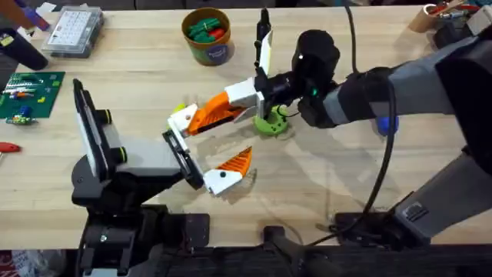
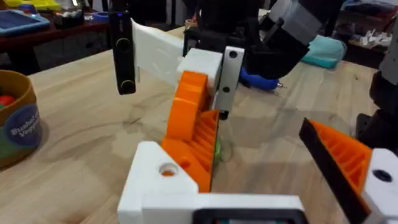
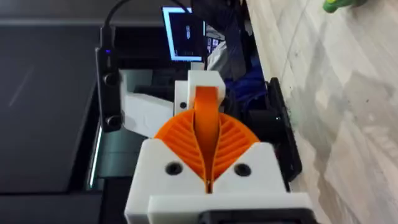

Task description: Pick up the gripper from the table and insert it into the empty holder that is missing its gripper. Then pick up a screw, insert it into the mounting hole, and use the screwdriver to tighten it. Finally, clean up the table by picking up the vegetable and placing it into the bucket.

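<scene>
I see the wooden table (image 1: 154, 69) with my right arm (image 1: 400, 85) reaching in from 3 o'clock toward the centre and my left arm (image 1: 131, 165) lying low at 8 o'clock. My right gripper (image 1: 234, 104) sits at table centre, clenched on the orange gripper (image 1: 209, 114); the right wrist view shows both ribbed pads pressed together around that finger (image 3: 206, 118). The orange piece slants toward 8 o'clock, its lower end touching the white holder (image 1: 182, 119) on my left gripper (image 1: 201, 150), whose jaws are spread wide, released, with its own orange finger (image 1: 234, 160) at 5 o'clock of the held piece. In the left wrist view the mounting hole (image 2: 168, 168) shows on the holder's face, just beside the orange base. The bucket (image 1: 207, 35) stands at 12 o'clock with vegetables inside. A green piece with holes lies just at 4 o'clock of the right gripper. The blue screwdriver (image 1: 387, 123) peeks out beneath my right arm.
</scene>
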